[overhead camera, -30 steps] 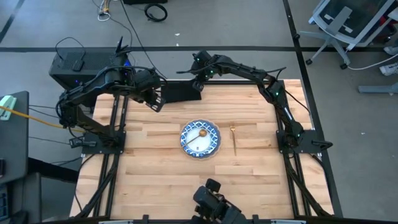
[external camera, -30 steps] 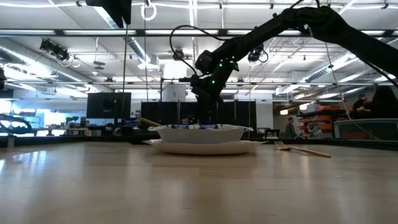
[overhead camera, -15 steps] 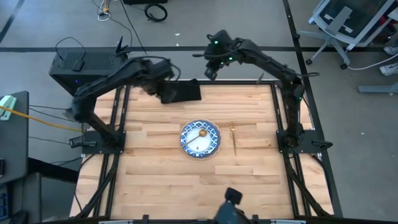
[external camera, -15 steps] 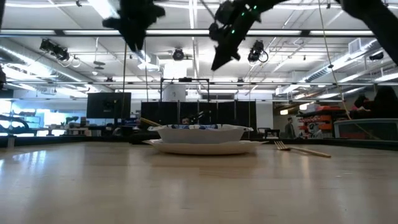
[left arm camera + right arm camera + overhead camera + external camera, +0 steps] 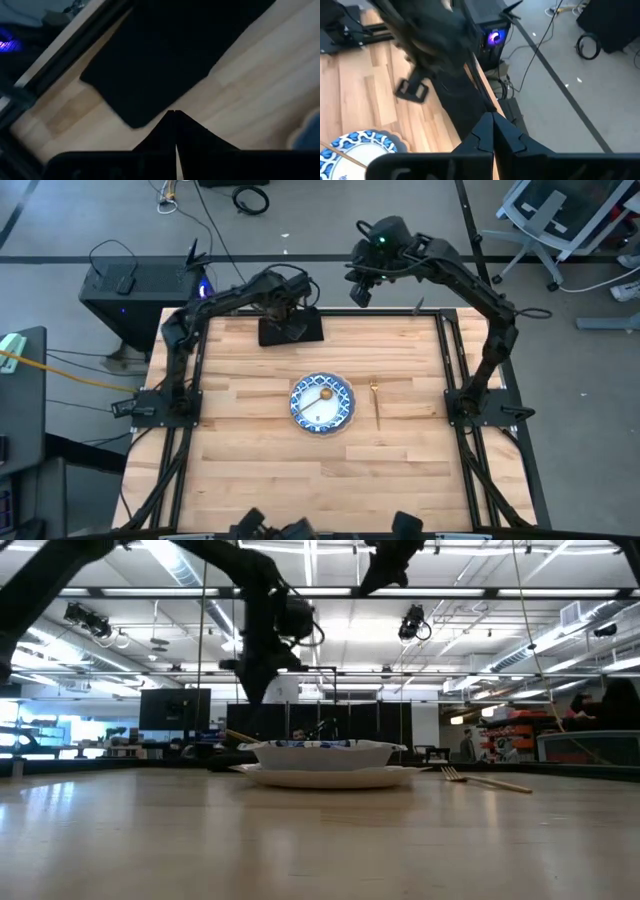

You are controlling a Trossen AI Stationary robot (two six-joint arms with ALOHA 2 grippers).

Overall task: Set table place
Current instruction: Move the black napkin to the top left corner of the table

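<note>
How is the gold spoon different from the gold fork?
The spoon lies inside the blue-and-white dish, while the fork lies on the bare table to the right of the dish. The spoon sits slanted across the dish, but the fork lies straight, pointing from the near edge to the far edge. The spoon has a round end, and the fork has prongs. Both are thin and gold.

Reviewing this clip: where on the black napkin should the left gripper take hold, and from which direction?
Probably the black napkin is best pinched at its near edge, the side toward the patterned dish, coming straight down. It lies flat at the far edge of the table, backed by the rail, and bare wood shows beside that edge. The left gripper, fingers shut, is right over it.
</note>
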